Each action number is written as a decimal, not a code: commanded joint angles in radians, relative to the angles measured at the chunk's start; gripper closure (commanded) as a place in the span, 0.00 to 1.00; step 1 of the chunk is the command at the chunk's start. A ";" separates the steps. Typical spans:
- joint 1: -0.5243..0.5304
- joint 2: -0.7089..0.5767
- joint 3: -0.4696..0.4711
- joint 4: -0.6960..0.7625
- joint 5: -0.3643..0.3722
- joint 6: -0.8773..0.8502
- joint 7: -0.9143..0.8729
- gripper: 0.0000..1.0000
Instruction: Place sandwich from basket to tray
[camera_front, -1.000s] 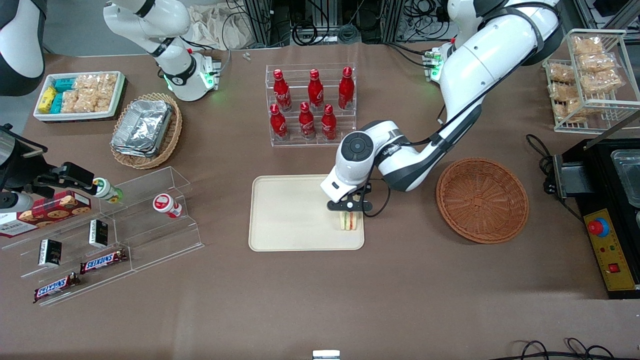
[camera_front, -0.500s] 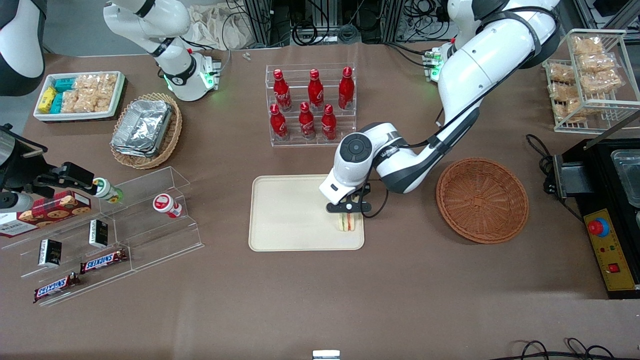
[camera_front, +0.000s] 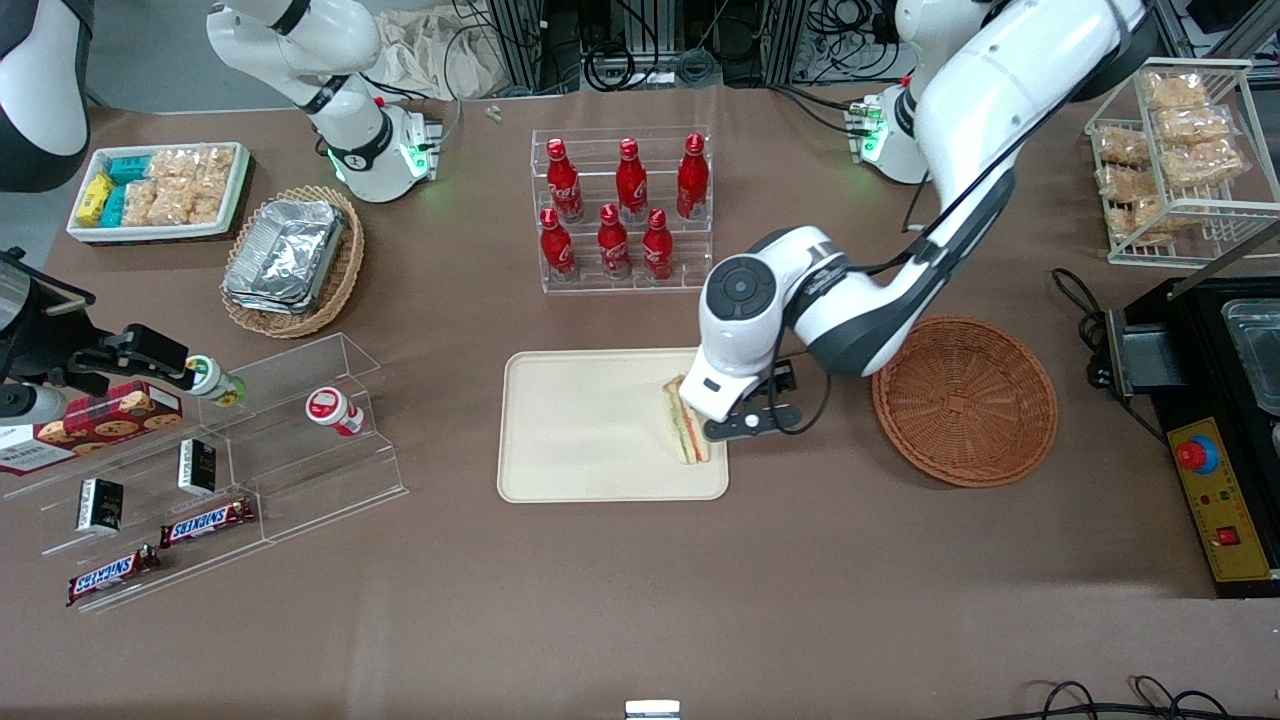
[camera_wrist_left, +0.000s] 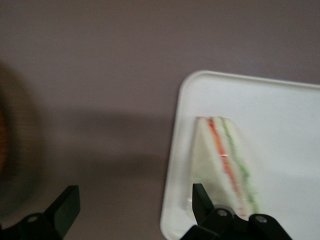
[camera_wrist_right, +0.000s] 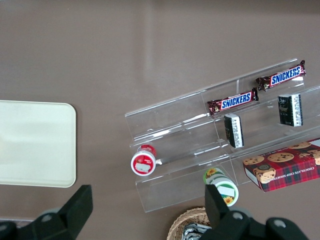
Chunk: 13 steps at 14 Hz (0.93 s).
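One sandwich (camera_front: 684, 424) on tray (camera_front: 580, 430); gripper (camera_front: 752, 415) beside — spread.

We note: tray (camera_front: 580, 440), smooth matt cream plastic; basket (camera_front: 965, 400), rough woven wicker; worktop (camera_front: 640, 600), matt brown cloth; sandwich (camera_front: 685, 430), soft white bread; pincer (camera_front: 738, 428), open above the tray's edge, black plastic.

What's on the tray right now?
Only the sandwich lies on the tray, at the edge nearest the basket. The open gripper hides part of that edge.
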 joint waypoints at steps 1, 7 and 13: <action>0.056 -0.116 -0.006 -0.074 -0.003 -0.047 -0.023 0.00; 0.239 -0.229 -0.052 -0.068 -0.162 -0.195 0.238 0.00; 0.450 -0.383 -0.053 -0.065 -0.320 -0.274 0.517 0.00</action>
